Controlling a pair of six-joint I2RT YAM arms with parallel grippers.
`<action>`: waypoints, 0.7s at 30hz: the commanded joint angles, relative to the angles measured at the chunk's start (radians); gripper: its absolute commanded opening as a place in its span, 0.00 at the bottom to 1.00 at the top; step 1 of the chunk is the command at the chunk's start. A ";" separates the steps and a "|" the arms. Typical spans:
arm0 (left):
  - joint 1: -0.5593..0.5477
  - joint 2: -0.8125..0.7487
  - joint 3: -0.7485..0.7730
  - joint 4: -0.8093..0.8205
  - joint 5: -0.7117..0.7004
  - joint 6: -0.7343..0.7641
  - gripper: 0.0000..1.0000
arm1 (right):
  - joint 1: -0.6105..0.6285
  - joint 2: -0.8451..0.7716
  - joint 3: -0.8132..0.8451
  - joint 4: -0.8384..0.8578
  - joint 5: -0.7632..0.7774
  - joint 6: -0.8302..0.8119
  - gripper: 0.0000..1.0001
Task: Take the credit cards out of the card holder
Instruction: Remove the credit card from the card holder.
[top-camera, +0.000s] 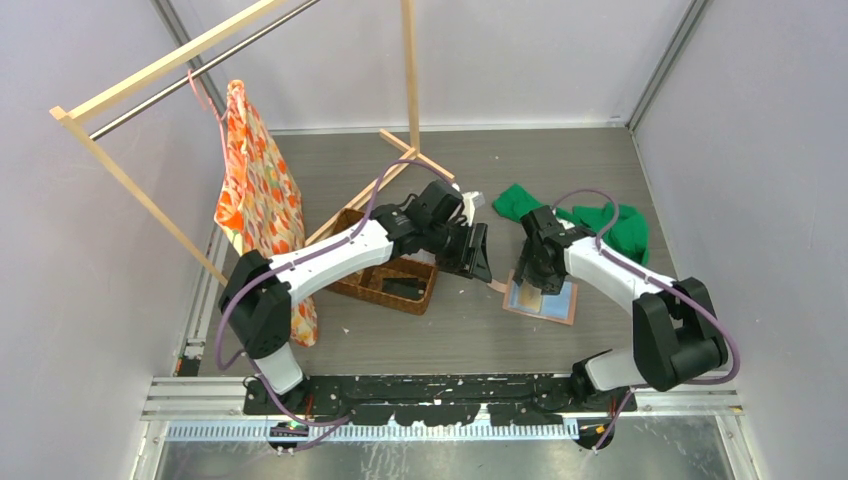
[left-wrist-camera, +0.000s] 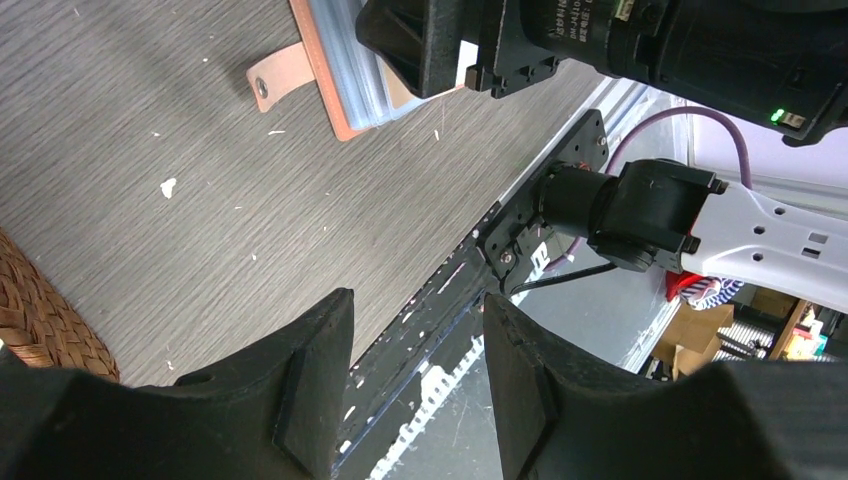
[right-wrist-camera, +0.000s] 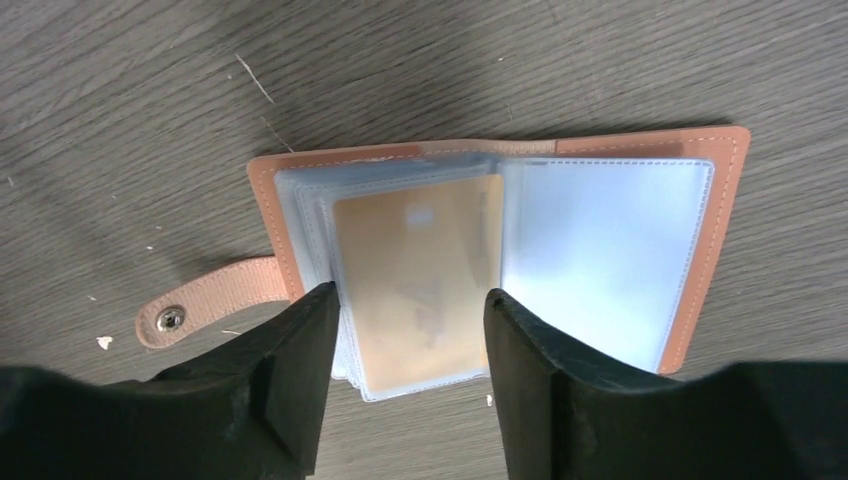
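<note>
1. Seen from overhead, the salmon-pink card holder lies open and flat on the grey wood-grain counter, just right of the frame's centre.
2. My right jaws are down over the holder's left half. In my right wrist view their two black fingers stand apart at the bottom of the frame.
3. Between those fingers sits a clear sleeve holding a gold-coloured card. The gap matches the sleeve's width, and I cannot tell whether the fingers touch it.
4. The holder's right half shows an empty-looking clear sleeve framed by pink leather. Its strap tab, with a metal snap, points toward the frame's lower left.
5. My left jaws hang over bare counter in the middle of the overhead frame, between the holder and a brown woven basket. Their fingers stand apart with nothing between them.
6. In my left wrist view the holder's corner and tab show at the top, partly under my right jaws.
7. A green cloth lies beyond the holder. An orange patterned cloth hangs from a wooden rack at upper left.
</note>
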 joint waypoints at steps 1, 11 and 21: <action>0.001 0.007 0.038 0.021 0.029 0.005 0.52 | 0.000 -0.057 -0.007 -0.018 0.040 0.016 0.55; 0.001 0.034 0.058 0.027 0.045 0.006 0.52 | 0.000 -0.148 -0.014 -0.079 0.086 0.029 0.39; -0.001 0.055 0.081 0.031 0.063 0.007 0.52 | -0.008 -0.232 -0.005 -0.227 0.239 0.152 0.37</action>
